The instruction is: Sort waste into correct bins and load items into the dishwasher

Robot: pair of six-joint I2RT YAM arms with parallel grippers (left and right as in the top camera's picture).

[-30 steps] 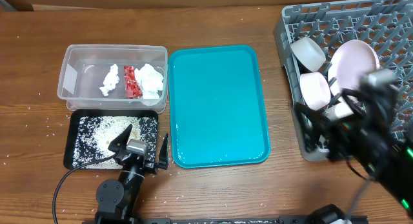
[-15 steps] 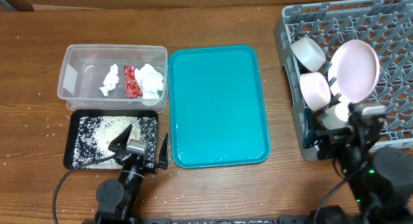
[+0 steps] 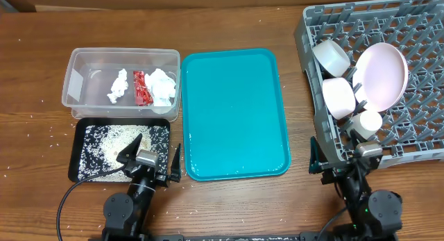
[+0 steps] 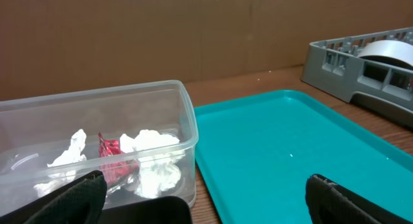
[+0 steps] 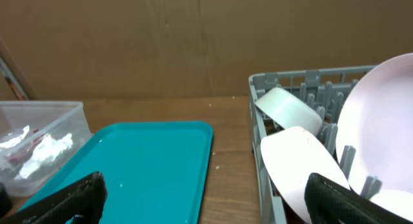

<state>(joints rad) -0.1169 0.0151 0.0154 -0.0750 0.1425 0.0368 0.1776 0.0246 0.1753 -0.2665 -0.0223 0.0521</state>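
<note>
The clear tub (image 3: 83,67) holds the red wrapper (image 3: 141,87) and white tissue wads (image 3: 161,87); they also show in the left wrist view (image 4: 110,153). The black tray (image 3: 161,133) holds rice grains (image 3: 104,140). The grey rack (image 3: 416,26) holds the white plate (image 3: 383,74), a grey-green bowl (image 3: 331,57) and a white-pinkish bowl (image 3: 338,97). No chopsticks show. My left gripper (image 3: 151,158) (image 4: 206,198) is open and empty by the black tray. My right gripper (image 3: 340,161) (image 5: 206,198) is open and empty at the rack's front left corner.
The teal serving tray (image 3: 234,112) lies bare between tub and rack. A small white round cup-like thing (image 3: 368,121) stands in the rack below the plate. Loose grains (image 3: 41,137) are scattered on the table at the left.
My right arm has moved down to the rack's front left corner. The left arm and all objects have not moved.
</note>
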